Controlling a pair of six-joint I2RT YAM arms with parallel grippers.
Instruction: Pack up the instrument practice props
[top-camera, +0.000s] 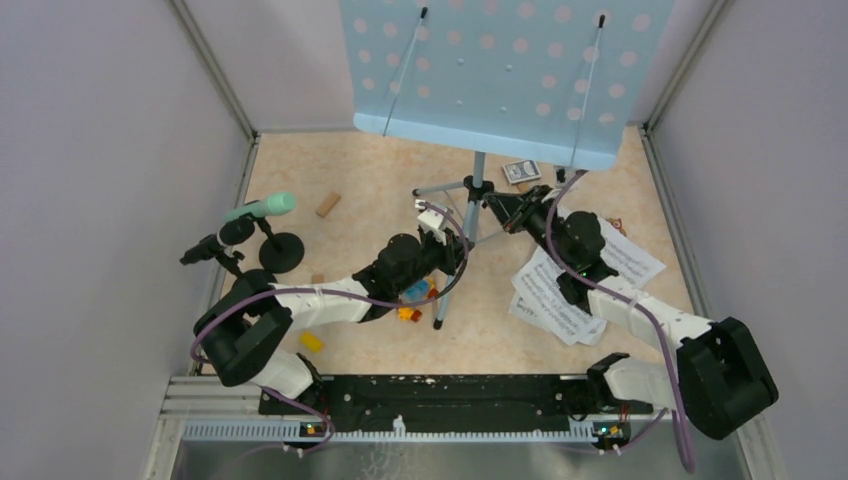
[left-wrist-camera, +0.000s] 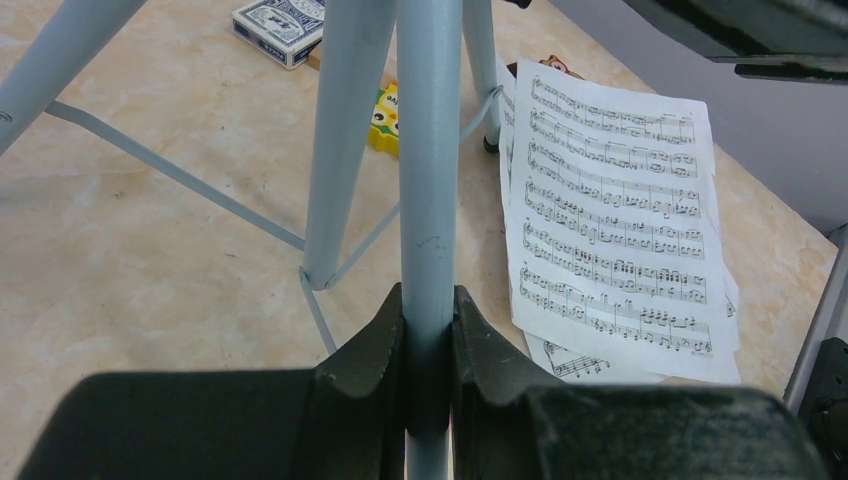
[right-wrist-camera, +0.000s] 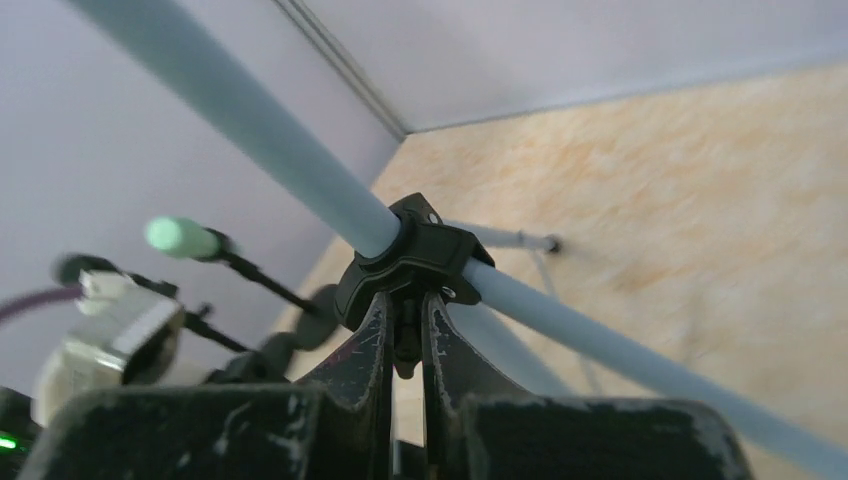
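left claw (left-wrist-camera: 428, 325) grips pole (left-wrist-camera: 428, 150); beige tbl (left-wrist-camera: 150, 270), lilac walls (top-camera: 100, 150)

A robotics lab test cell: plain lilac-grey panels (top-camera: 100, 150) wall in the left, far and right edges of a marbled table (top-camera: 360, 170). The left arm (top-camera: 320, 300) and right arm (top-camera: 650, 315) are bolted to a black rail (top-camera: 450, 392) at its near edge. A pale-blue music desk (top-camera: 500, 70) stands as a prop.

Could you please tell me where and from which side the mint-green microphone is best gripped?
Take the mint-green microphone by its slim body behind the rounded head, probably from above with jaws across it: it lies tilted, raised on its black holder, so its top side is exposed.
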